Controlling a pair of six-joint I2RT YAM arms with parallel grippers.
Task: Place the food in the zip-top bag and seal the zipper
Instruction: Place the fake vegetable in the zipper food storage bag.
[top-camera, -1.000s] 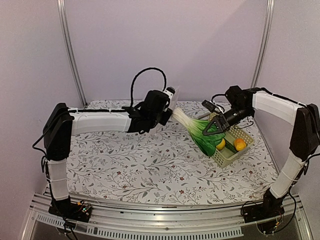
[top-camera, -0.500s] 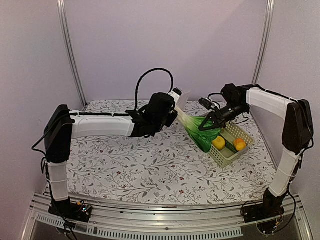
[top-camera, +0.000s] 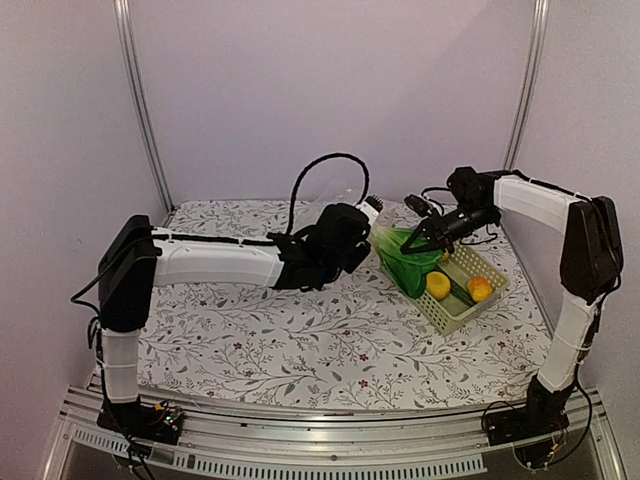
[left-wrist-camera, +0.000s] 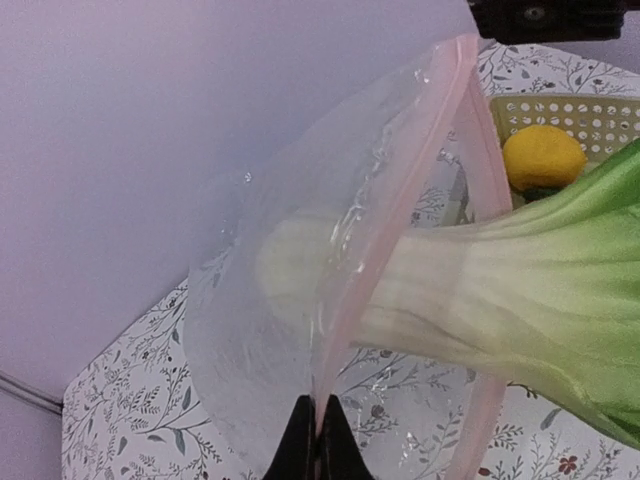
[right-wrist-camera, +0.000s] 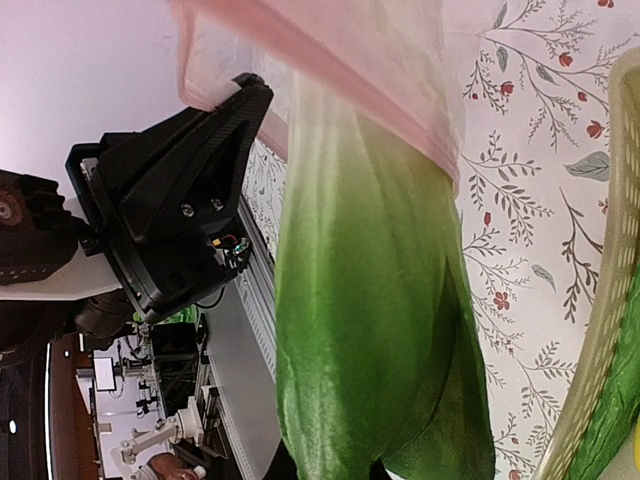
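My left gripper (left-wrist-camera: 318, 440) is shut on the pale pink zipper (left-wrist-camera: 400, 200) at the mouth of the clear zip-top bag (left-wrist-camera: 260, 300), holding it up open. The leafy green vegetable (left-wrist-camera: 520, 310) pokes its white stalk through the bag's mouth. My right gripper (right-wrist-camera: 325, 472) is shut on the vegetable's green leaf end (right-wrist-camera: 370, 330), with its fingers almost out of frame. From above, the left gripper (top-camera: 358, 224) and right gripper (top-camera: 420, 240) face each other over the vegetable (top-camera: 407, 263). A yellow fruit (top-camera: 437, 286) and an orange piece (top-camera: 480, 288) lie in the basket.
The pale green lattice basket (top-camera: 455, 312) stands at the table's right, just below the vegetable, with a dark green cucumber (top-camera: 456, 291) in it. The flowered tablecloth (top-camera: 300, 340) covers the table. Metal frame posts (top-camera: 138, 100) rise at the back corners.
The left arm has carried the bag to the right, and its mouth has slid over the vegetable's white stalk. The right gripper moved the vegetable a little sideways, then held nearly still.
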